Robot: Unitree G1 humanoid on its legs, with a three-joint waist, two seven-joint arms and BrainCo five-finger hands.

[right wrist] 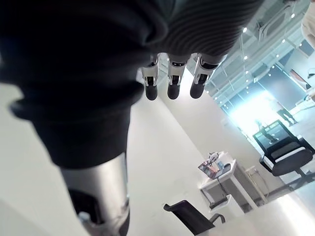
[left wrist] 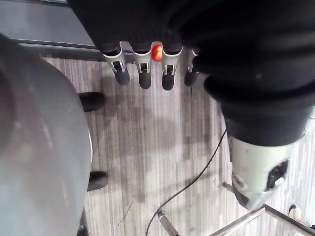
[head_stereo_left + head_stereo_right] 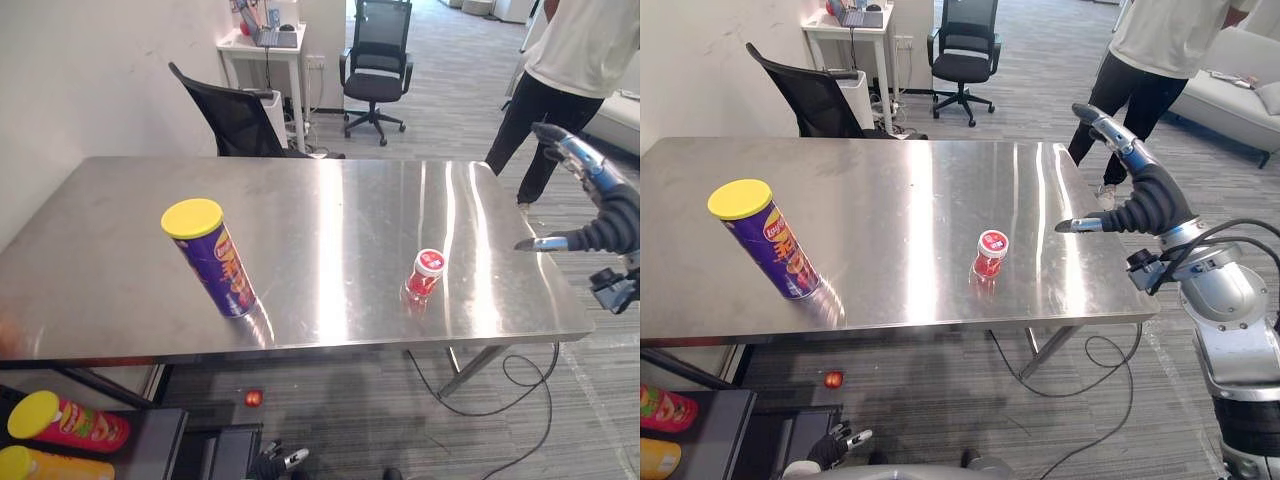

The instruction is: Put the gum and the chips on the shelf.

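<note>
We see the chips can [image 3: 212, 258] standing on its base on the table [image 3: 330, 200], long axis vertical, yellow lid up, toward the left side. The gum tub [image 3: 424, 276] also stands lid up, well apart to the right. Our right hand [image 3: 1145, 205] hovers beside the table's right edge, fingers spread straight, holding nothing. Our left hand [image 2: 144, 73] hangs low over the floor [image 2: 147, 147], fingers straight, empty.

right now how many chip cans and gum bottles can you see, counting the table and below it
chip cans: 3, purple can on the table, red can and yellow can on the dark shelf below
gum bottles: 1, gum bottle on the table
total: 4
</note>
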